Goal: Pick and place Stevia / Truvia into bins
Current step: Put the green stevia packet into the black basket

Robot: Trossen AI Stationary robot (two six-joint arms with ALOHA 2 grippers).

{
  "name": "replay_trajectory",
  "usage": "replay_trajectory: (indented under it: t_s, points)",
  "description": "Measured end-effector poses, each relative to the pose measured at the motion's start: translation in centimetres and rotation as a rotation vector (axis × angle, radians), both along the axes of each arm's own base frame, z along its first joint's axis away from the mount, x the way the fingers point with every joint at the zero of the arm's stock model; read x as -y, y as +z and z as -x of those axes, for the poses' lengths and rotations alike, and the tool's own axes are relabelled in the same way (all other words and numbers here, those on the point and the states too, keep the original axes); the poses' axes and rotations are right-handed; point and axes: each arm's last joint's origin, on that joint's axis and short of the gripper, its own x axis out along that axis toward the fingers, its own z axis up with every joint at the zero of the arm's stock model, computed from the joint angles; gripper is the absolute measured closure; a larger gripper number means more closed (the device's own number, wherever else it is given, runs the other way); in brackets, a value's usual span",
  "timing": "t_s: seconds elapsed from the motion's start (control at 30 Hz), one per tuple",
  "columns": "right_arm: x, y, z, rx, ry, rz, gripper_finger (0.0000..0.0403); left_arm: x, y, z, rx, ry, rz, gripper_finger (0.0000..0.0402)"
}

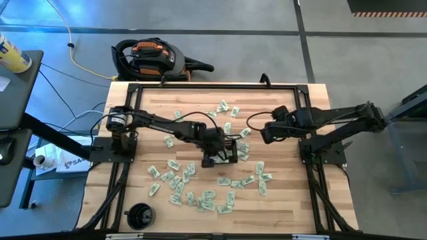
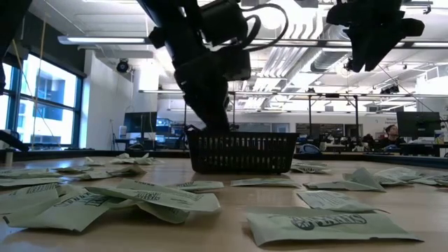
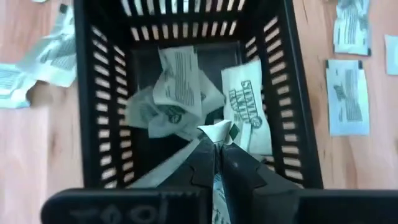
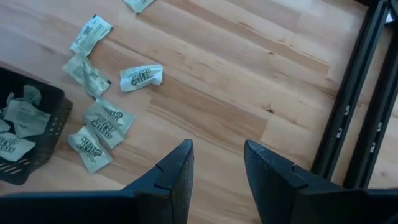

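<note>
Hovering over the black tray [image 3: 93, 112], the left gripper [image 3: 217, 140] pinches one sachet [image 3: 216, 132] between nearly closed fingers, right above the few packets already lying inside. Most of the job remains: dozens of sachets [image 1: 193, 193] lie scattered on the table [image 1: 293, 207] around the tray. The right gripper [image 4: 217, 165] waits beside the tray, fingers spread and empty. How many packets are in the tray is hard to count.

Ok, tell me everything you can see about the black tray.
The black tray is a small rectangular bin with low slotted walls, plastic or wire by its look. It stands upright on the wooden table, mid-table, loose sachets around it. Several crumpled sachets lie inside. The left gripper hangs over it, pinching one sachet.
</note>
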Motion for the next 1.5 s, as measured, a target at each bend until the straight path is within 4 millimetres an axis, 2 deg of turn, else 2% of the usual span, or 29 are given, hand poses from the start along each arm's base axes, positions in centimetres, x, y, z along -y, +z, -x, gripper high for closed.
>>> replay_trajectory:
  t_s: [0.27, 0.6, 0.73, 0.87, 0.97, 1.07, 1.2, 1.33, 1.5]
  points:
    - [0.0, 0.0, 0.0, -0.006, 0.014, 0.01, 0.0269, 0.4, 0.3, -0.2, 0.033, 0.004, -0.031, 0.0334]
    - [0.1, 0.1, 0.1, -0.023, 0.038, 0.049, 0.0269, 0.4, 0.2, -0.2, 0.028, 0.026, -0.018, 0.0208]
    - [0.1, 0.1, -0.1, -0.007, 0.043, 0.06, 0.0269, 0.4, -0.4, 0.1, -0.028, 0.031, -0.03, 0.0174]
    - [0.0, -0.7, -1.2, 0.054, 0.111, 0.04, 0.0269, -0.2, 2.8, 0.9, 0.059, 0.06, -0.113, 0.0167]
    - [-0.4, -3.1, -2.7, 0.101, 0.211, -0.032, 0.0269, -1.6, 5.3, 1.6, 0.134, 0.107, -0.17, 0.0173]
    - [-0.3, -6.1, -3.6, 0.123, 0.262, -0.122, 0.0269, -3.4, 8.1, 3.4, 0.172, 0.177, -0.165, 0.0184]
    - [0.8, -9.2, -4.2, 0.028, 0.367, -0.154, 0.0269, -4.9, 11.3, 6.8, 0.153, 0.221, -0.12, 0.0198]
    - [2.0, -10.2, -5.3, -0.087, 0.597, -0.104, 0.0269, -5.0, 14.1, 9.8, 0.183, 0.269, -0.096, 0.0206]
    - [4.0, -11.9, -7.0, -0.203, 0.852, -0.095, 0.0269, -4.7, 16.4, 11.8, 0.26, 0.361, -0.04, 0.0207]
